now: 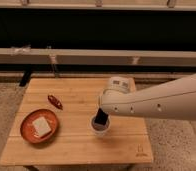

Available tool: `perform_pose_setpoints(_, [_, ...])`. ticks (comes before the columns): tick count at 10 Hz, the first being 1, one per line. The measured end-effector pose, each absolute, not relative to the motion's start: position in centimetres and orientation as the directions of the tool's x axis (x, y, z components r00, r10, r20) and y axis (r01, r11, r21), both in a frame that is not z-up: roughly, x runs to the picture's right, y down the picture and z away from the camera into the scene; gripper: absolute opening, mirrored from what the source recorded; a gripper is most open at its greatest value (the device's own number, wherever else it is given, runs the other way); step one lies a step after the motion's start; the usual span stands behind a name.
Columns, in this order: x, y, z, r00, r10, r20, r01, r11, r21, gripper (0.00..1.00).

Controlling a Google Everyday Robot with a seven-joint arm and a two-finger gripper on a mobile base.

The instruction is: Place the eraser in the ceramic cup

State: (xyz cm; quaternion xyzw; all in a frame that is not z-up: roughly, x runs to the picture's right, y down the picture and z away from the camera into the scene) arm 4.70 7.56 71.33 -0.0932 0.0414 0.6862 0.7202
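The small white ceramic cup point(100, 128) stands on the wooden table point(76, 142), right of centre near the front. The black eraser point(101, 118) stands upright in the cup's mouth, its top end poking above the rim. My gripper point(103, 113) hangs directly over the cup at the end of the white arm that reaches in from the right, and it covers the top of the eraser. The arm hides the cup's far side.
An orange-red dish point(27, 127) with a pale square slab point(41, 125) in it sits at the table's left. A small dark red object point(55, 101) lies behind the dish. A low bench rail point(66, 55) runs along the back.
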Motion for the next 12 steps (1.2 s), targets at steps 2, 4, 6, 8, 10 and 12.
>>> perform_pose_setpoints(2, [4.4, 7.5, 71.3, 0.058, 0.981, -0.185, -0.996, 0.043, -0.084, 0.76])
perform_pose_setpoints(4, [4.2, 6.9, 71.1, 0.067, 0.983, -0.173, -0.995, 0.053, -0.087, 0.76])
perform_pose_setpoints(6, [3.6, 5.2, 70.8, 0.097, 0.983, -0.154, -0.991, 0.082, -0.102, 0.76])
perform_pose_setpoints(8, [2.5, 3.2, 70.8, 0.143, 0.978, -0.151, -0.982, 0.121, -0.147, 0.76])
perform_pose_setpoints(10, [1.6, 1.1, 71.3, 0.184, 0.970, -0.160, -0.965, 0.147, -0.217, 0.76])
perform_pose_setpoints(12, [1.1, -0.5, 71.6, 0.212, 0.966, -0.150, -0.949, 0.167, -0.266, 0.76])
